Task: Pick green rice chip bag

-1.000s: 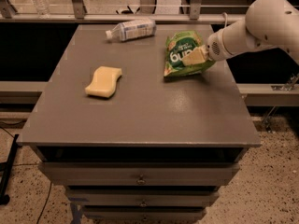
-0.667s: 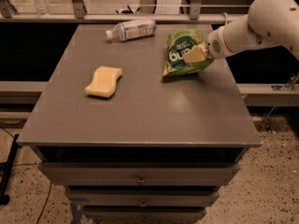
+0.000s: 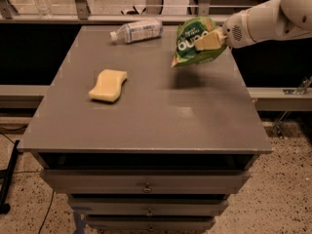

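The green rice chip bag hangs in the air above the right rear part of the grey table, its shadow on the tabletop below it. It is bright green with white lettering. My gripper comes in from the right on a white arm and is shut on the bag's right side, with one pale fingertip lying across the bag's front. The bag tilts down to the left.
A pale yellow wavy sponge lies on the left half of the table. A clear plastic bottle with a white label lies on its side at the table's back edge. Drawers sit below the tabletop. A rail runs behind the table.
The gripper has lifted the green bag off the tabletop; earlier it rested on the table with the gripper on it. Sponge and bottle have not moved.
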You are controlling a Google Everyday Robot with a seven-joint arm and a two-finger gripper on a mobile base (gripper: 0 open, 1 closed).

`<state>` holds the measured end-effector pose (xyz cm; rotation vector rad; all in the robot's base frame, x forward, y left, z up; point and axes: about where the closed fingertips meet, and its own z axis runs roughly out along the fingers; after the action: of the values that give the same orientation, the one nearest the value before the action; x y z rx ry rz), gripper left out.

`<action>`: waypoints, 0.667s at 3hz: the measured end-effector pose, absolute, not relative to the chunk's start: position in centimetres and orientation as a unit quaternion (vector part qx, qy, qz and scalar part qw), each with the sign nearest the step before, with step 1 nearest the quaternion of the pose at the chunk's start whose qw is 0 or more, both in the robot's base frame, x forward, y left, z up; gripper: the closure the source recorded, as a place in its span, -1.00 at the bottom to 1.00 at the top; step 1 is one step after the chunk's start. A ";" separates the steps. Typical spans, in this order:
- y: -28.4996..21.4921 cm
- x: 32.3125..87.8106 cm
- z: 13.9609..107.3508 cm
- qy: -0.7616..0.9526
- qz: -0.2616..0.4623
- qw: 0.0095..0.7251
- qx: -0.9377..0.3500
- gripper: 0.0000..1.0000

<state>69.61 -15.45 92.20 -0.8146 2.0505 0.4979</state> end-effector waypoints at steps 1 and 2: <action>-15.3 69.3 94.7 0.802 0.222 0.443 -0.333 1.00; -15.4 69.2 96.9 0.785 0.235 0.460 -0.342 1.00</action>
<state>69.22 -15.37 96.92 -0.8416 1.9313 0.5793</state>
